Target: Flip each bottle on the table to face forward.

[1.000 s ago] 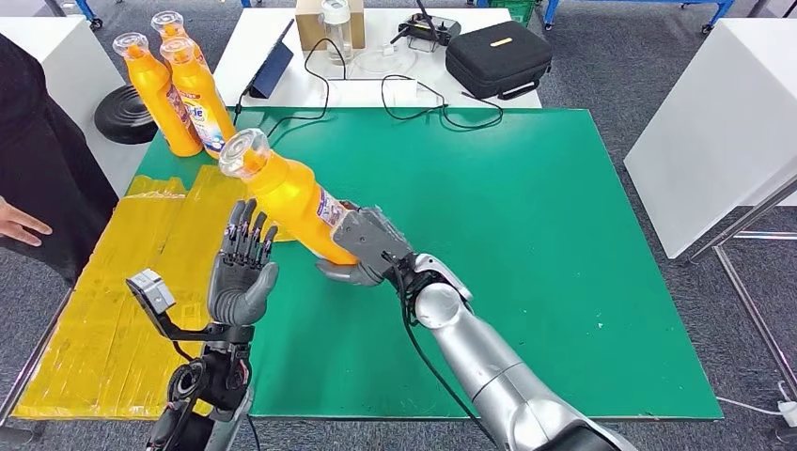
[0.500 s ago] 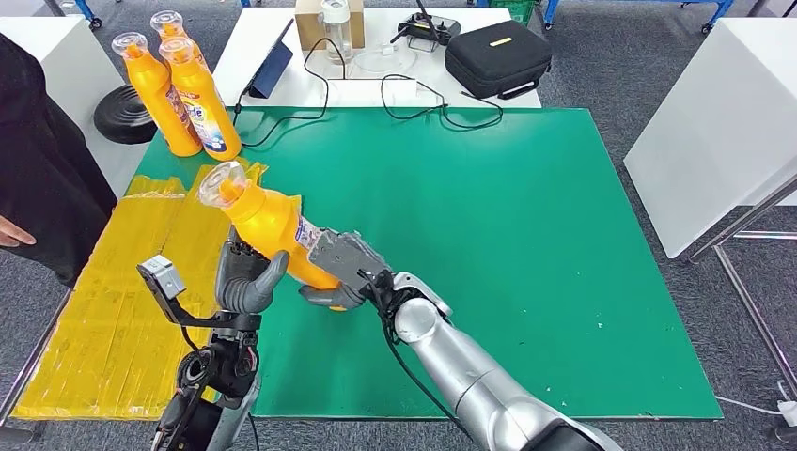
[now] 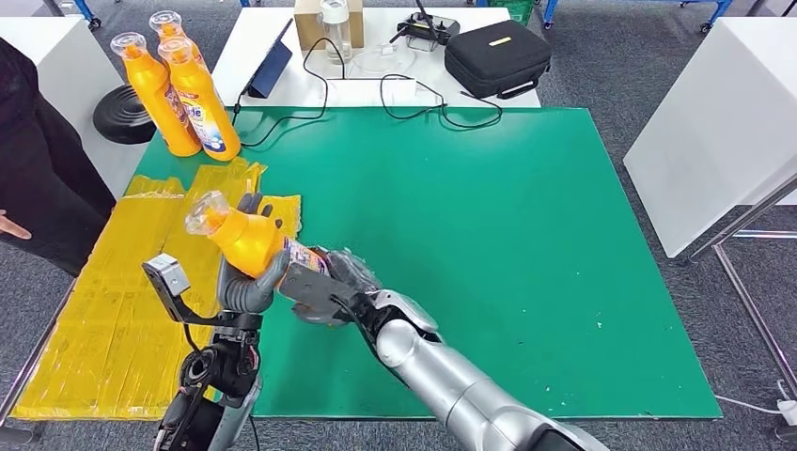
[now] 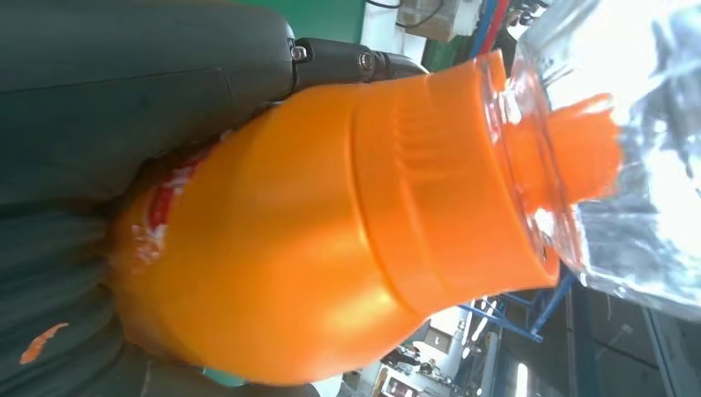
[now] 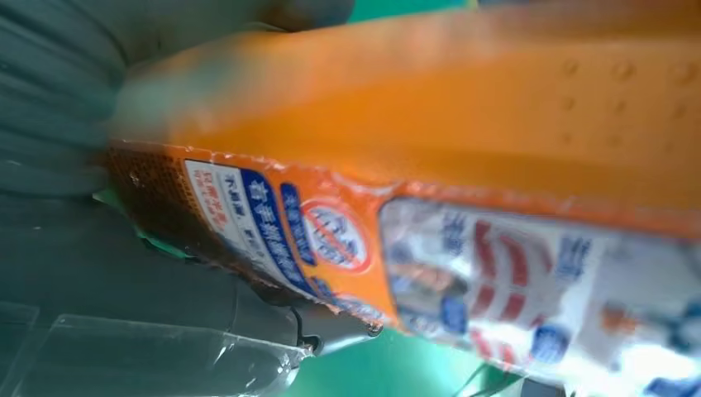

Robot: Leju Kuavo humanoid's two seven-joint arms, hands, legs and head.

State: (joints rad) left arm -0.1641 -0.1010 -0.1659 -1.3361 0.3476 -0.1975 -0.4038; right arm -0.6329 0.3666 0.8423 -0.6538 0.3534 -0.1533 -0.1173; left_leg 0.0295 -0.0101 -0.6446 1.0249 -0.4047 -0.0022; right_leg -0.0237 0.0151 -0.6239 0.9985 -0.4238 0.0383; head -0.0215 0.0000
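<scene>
Orange bottle [image 3: 246, 241], clear-capped and tilted, gripped by left hand [image 3: 246, 282] and right hand [image 3: 315, 289] together.

A green mat [image 3: 526, 244] covered the work table, with yellow sheeting [image 3: 103, 301] along its left edge. Behind it stood a white table [image 3: 376, 56] carrying a black case [image 3: 496, 58], a cardboard box [image 3: 310, 21], cables and a dark tablet [image 3: 271, 68]. White tables stood at the right [image 3: 724, 122] and far left. The floor [image 3: 601, 56] was grey carpet. A person in black [image 3: 42, 188] stood at the left edge.
</scene>
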